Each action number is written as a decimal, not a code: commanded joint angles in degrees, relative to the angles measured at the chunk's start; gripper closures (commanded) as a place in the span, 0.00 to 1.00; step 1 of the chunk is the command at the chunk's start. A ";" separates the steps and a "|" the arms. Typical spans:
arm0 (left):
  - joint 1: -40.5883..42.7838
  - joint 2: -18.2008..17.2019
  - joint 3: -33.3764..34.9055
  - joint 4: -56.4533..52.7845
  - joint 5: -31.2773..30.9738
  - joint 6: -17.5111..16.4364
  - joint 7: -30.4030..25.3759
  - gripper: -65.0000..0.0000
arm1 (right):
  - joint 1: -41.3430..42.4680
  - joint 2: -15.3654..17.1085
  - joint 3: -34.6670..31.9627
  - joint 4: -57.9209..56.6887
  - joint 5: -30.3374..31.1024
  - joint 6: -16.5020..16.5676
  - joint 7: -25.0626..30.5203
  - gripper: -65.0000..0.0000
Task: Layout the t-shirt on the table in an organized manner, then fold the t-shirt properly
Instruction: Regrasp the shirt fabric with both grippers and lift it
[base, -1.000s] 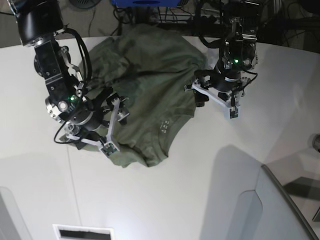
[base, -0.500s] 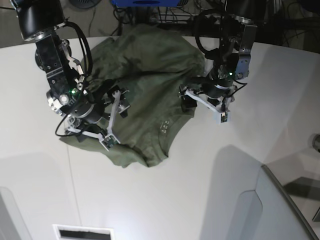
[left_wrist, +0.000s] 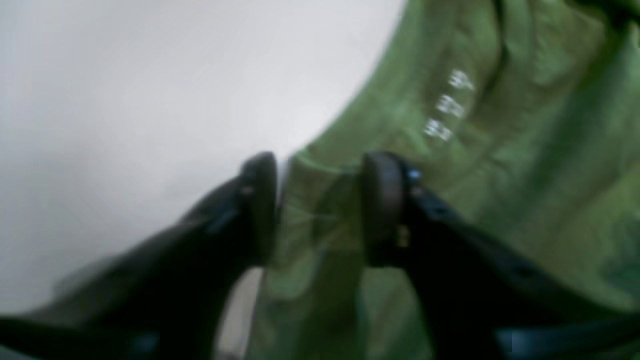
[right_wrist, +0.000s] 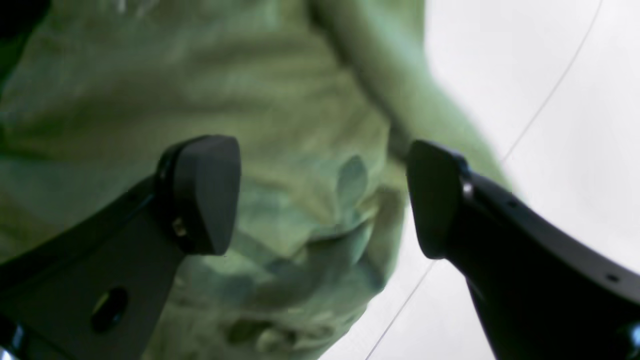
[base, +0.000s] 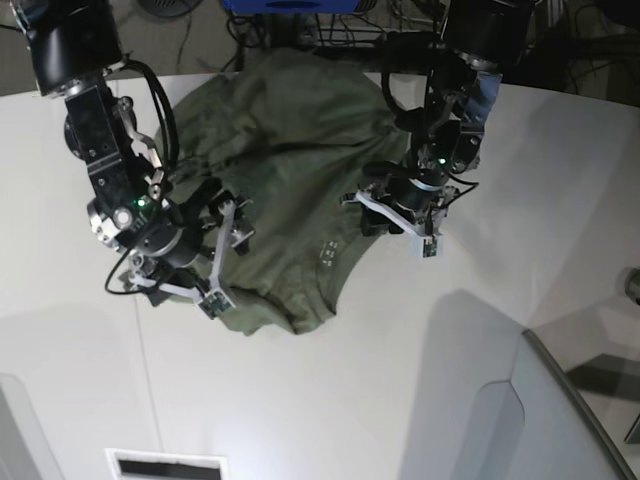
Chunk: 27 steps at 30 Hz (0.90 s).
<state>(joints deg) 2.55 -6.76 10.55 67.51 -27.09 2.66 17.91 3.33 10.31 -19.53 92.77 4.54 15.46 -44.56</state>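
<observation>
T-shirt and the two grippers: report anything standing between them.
Nothing visible does. The left gripper already has the edge of the t-shirt between its fingers. The right gripper hangs open directly over the cloth, with bare table beside it.

This looks like a robotics lab or test room rather than a home. A wide white desk (base: 560, 200) with a curved far edge and thin seam lines fills most of the base view. Two black robot arms (base: 105, 150) with exposed cables and small green indicator lights stand mounted over it. Behind the desk's far edge lies a dim floor cluttered with tangled dark cables (base: 345, 30), and a blue piece of equipment (base: 290, 5) shows at the top. A grey panel (base: 560, 420) juts in at the lower right corner.
</observation>
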 joint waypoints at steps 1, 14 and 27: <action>1.10 0.22 0.22 -0.30 -0.47 0.11 5.08 0.67 | 2.16 0.29 0.06 0.20 -0.01 -0.39 1.08 0.25; 2.24 -0.31 0.05 -0.38 -0.29 0.11 5.34 0.80 | 21.41 -3.40 -25.17 -20.73 -0.01 -0.39 4.34 0.25; 2.95 -0.31 0.49 -0.21 -0.29 0.11 5.34 0.97 | 31.96 -15.45 -25.53 -48.42 0.26 -0.39 15.41 0.25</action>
<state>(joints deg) 4.16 -7.01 10.61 67.79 -27.77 1.50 17.63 33.06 -4.51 -45.39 43.13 4.69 15.49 -30.41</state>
